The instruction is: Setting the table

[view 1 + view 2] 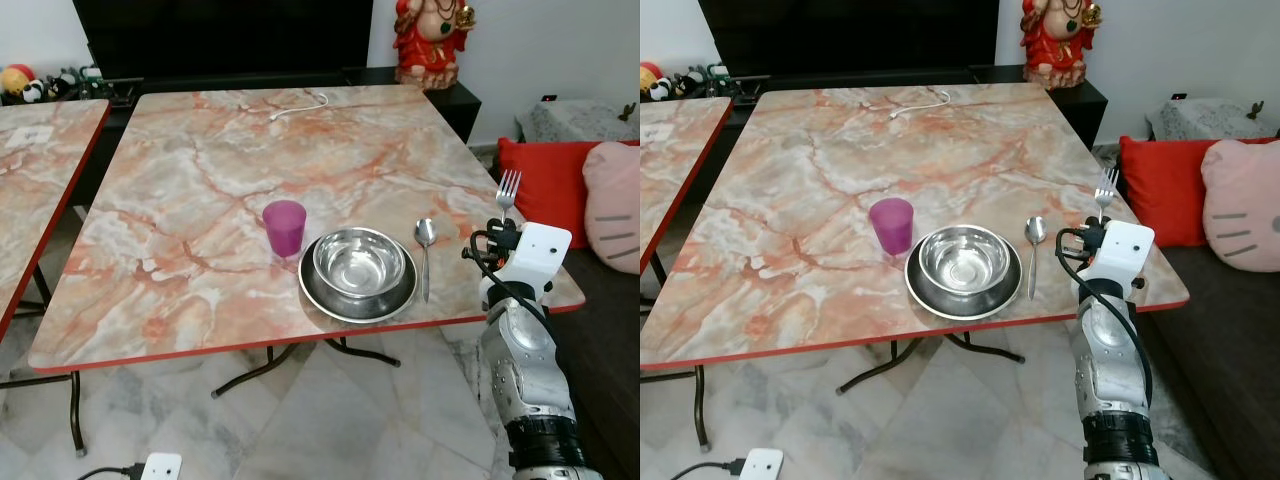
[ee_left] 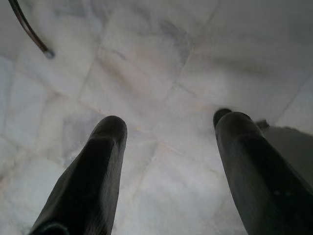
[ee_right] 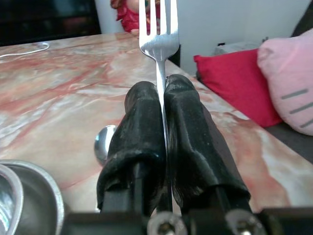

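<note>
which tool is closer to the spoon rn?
Right. The right tool, clamped on the fork, is above the table edge just right of the spoon. The left tool hangs over the floor.

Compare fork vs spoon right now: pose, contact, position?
The fork is clamped between the right gripper's fingers, tines up, off the table; the spoon lies flat on the table, free of any grip. The fork stands upright near the table's right edge; the spoon rests just right of the plate holding the steel bowl. Both are bare metal cutlery.
</note>
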Robot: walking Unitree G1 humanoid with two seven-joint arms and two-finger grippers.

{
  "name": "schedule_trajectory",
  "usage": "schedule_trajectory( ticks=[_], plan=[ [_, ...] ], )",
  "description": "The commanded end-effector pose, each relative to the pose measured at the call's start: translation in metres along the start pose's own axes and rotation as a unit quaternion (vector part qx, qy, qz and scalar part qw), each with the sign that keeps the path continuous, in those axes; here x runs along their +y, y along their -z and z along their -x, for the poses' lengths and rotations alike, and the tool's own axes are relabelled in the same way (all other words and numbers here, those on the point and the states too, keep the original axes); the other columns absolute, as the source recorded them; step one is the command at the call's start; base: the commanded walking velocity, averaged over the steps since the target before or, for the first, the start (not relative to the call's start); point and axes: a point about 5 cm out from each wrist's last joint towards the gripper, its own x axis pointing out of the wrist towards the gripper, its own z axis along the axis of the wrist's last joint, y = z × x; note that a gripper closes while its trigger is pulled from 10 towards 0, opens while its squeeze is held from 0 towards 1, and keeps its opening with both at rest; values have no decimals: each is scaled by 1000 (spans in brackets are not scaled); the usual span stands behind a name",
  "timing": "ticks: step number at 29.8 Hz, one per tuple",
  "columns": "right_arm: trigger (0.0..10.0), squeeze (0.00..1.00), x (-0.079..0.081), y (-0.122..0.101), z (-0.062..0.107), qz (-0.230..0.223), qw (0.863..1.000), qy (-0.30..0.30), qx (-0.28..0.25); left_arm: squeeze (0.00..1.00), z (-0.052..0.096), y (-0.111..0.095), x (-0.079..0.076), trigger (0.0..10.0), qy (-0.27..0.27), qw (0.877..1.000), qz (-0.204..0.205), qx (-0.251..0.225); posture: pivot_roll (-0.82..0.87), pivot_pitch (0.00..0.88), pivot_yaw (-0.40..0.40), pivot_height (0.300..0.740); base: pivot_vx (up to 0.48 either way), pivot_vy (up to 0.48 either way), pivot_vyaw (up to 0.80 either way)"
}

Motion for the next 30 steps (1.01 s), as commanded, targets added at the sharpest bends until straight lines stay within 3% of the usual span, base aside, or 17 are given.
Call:
schedule_trajectory(
  ticks=[1,17,30],
  plan=[
    [10000,0,1,-1,-1,-2,1000,-1,0,0,2,9,0,10000,-3,1000,0,17,-82,27,9,740,285,0,0],
    [10000,0,2,0,-2,-2,1000,-5,3,0,2,9,8,10000,-5,1000,-3,23,-83,29,11,740,330,0,0],
    [10000,0,-6,-7,-3,-9,1000,12,0,0,2,9,6,10000,-3,1000,-6,24,-91,32,10,740,0,0,0]
  ],
)
